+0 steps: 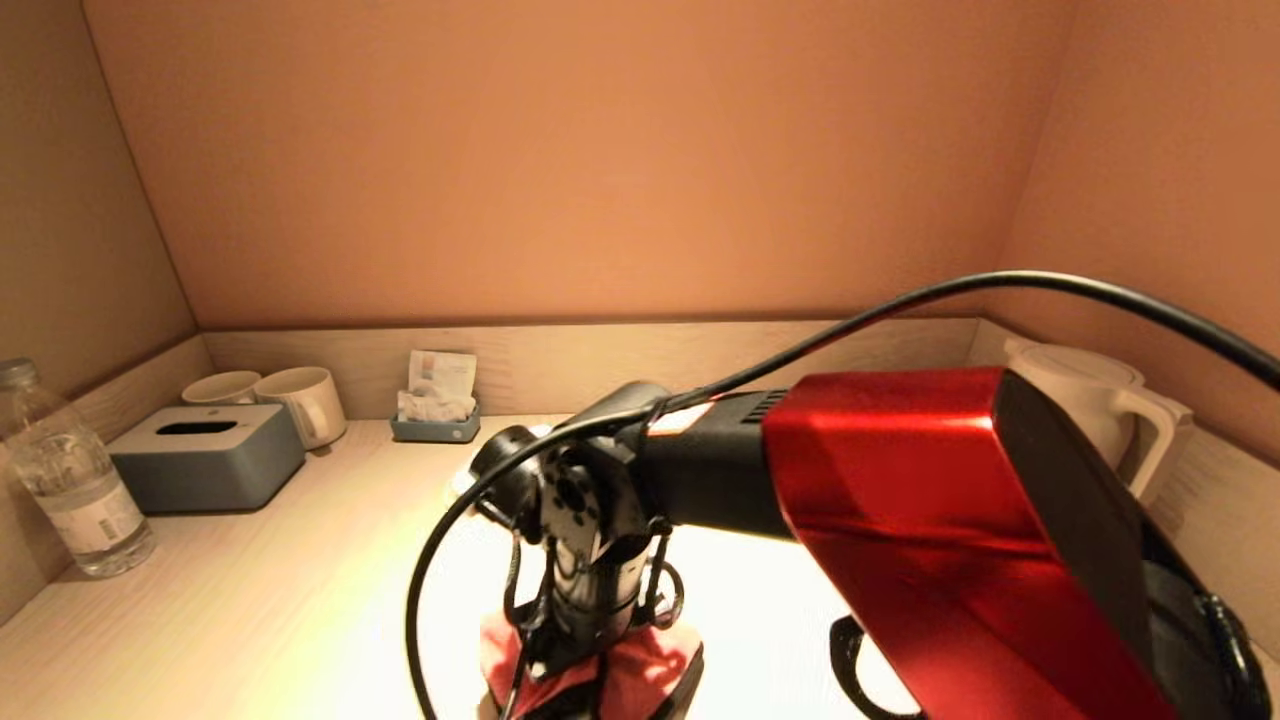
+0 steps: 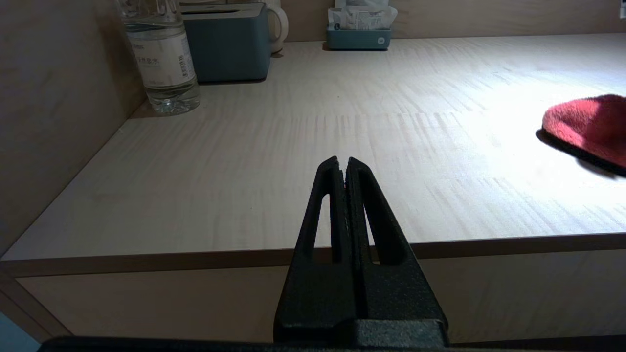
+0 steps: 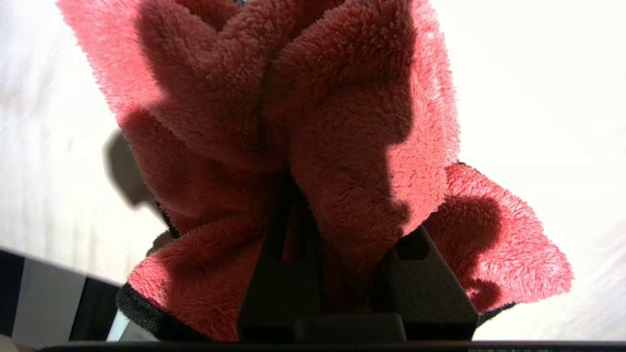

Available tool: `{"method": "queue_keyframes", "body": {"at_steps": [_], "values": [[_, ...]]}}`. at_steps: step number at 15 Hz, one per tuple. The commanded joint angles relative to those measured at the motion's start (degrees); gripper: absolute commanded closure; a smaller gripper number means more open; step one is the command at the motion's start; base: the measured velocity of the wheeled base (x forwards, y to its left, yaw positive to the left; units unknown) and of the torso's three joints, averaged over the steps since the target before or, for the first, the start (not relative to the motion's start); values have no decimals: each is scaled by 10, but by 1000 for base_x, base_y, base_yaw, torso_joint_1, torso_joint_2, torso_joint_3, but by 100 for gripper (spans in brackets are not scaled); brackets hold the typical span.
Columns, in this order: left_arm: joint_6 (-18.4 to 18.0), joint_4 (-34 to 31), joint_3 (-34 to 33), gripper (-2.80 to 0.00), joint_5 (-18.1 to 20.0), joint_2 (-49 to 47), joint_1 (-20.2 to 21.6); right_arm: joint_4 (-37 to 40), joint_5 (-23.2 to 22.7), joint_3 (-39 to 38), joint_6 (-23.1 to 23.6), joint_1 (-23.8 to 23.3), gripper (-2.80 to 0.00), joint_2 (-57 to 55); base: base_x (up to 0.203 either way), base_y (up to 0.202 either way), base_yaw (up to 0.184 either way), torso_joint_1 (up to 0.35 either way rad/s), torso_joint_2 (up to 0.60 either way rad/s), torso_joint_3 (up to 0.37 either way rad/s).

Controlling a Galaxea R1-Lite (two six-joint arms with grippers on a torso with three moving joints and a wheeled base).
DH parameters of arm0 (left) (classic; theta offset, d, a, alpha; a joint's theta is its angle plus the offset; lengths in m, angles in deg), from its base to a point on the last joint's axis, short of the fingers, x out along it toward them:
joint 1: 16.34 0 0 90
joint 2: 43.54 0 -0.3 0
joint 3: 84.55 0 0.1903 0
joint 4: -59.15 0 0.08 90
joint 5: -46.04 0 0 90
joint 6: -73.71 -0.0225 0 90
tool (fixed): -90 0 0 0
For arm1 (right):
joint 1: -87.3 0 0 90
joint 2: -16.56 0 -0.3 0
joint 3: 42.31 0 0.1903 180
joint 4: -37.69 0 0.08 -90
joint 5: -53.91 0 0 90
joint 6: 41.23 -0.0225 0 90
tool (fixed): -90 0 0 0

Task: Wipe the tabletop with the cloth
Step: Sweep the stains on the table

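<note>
A fluffy red cloth (image 1: 640,670) lies bunched on the pale wooden tabletop (image 1: 250,600) near its front edge, under my right arm. My right gripper (image 3: 337,205) points down into it and is shut on a fold of the cloth (image 3: 342,122), which bulges around both fingers. The cloth also shows at the edge of the left wrist view (image 2: 587,127). My left gripper (image 2: 342,161) is shut and empty, parked in front of the tabletop's front edge, away from the cloth.
At the back left stand a clear water bottle (image 1: 70,480), a grey tissue box (image 1: 205,455) and two white mugs (image 1: 300,400). A small blue tray of sachets (image 1: 435,415) sits by the back wall. A white kettle (image 1: 1100,410) stands at the right. Walls enclose three sides.
</note>
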Motion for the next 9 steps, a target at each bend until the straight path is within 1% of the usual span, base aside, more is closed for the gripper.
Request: {"method": "queue_keyframes", "body": {"at_steps": [1,2,3,4,7,9], "values": [[0,1,0,0,0,-1,0,-2,3,-1,5,-23,0,-13,0,0,0,0,0,0],[0,0,-1,0,0,0,0,0,4,-2,4,-33,0,-13,0,0,0,0,0,0],[0,0,-1,0,0,0,0,3,6,-4,3,-63,0,-10,0,0,0,0,0,0],[0,0,0,0,0,0,0,7,7,-9,2,-83,0,-5,0,0,0,0,0,0],[0,0,-1,0,0,-1,0,9,5,-51,4,-108,0,34,0,0,0,0,0,0],[0,0,0,0,0,-1,0,6,12,-74,5,-114,0,63,0,0,0,0,0,0]]}}
